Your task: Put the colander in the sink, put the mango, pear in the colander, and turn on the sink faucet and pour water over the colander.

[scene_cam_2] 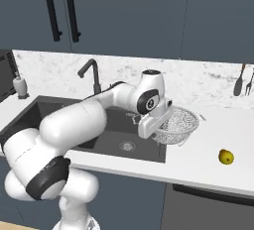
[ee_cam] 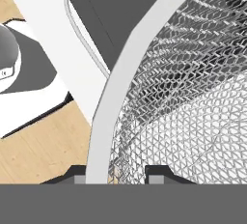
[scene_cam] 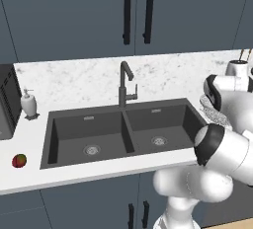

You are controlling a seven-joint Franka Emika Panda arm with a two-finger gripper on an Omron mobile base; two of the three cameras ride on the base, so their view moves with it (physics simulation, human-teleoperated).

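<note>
My gripper (ee_cam: 116,177) is shut on the white rim of the colander (ee_cam: 193,97), with the rim between the two fingertips. The silvery mesh colander (scene_cam_2: 179,122) hangs slightly tilted at the right edge of the dark double-basin sink (scene_cam_2: 106,142), partly over the counter. Part of the colander (scene_cam: 213,115) peeks out behind my arm. The red-green mango (scene_cam: 19,161) lies on the counter left of the sink (scene_cam: 69,134). The yellow pear (scene_cam_2: 226,156) rests on the counter right of the colander. The dark gooseneck sink faucet (scene_cam: 124,82) stands behind the basin divider; no water shows.
A white soap dispenser (scene_cam: 28,103) stands at the back left beside a dark appliance (scene_cam: 6,99). Utensils (scene_cam_2: 243,80) hang against the backsplash at the right. Dark cabinets are above.
</note>
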